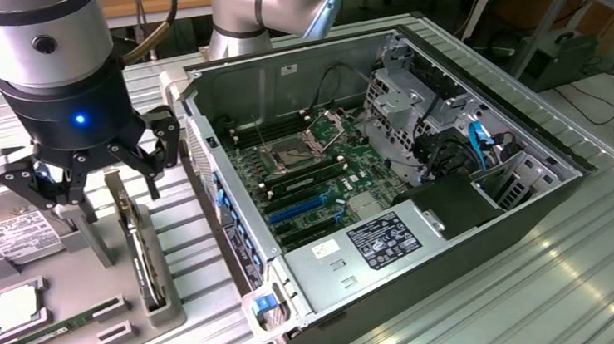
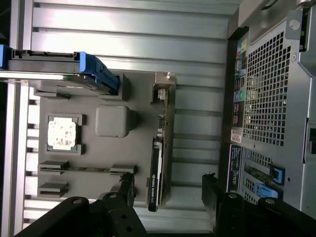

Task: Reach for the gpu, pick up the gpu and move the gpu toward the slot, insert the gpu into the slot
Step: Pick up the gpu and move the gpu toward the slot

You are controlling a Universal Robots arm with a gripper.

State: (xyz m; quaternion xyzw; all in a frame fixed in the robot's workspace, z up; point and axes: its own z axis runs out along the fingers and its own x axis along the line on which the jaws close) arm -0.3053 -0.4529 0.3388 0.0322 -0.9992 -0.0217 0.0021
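Gripper (image 1: 95, 190) hovers over the grey tray (image 1: 77, 280) in the exterior view, jaws apart, holding nothing. We find the gpu (image 1: 135, 237) on edge in that tray's holder, presumably so jaws can straddle it. Wrist view: fingers (image 2: 125, 186) flank the gpu (image 2: 159, 163) above the tray (image 2: 140, 143), without contact.

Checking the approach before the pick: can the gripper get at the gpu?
Probably yes: the gripper hangs open above the gpu, which stands on edge in its holder with nothing over it.
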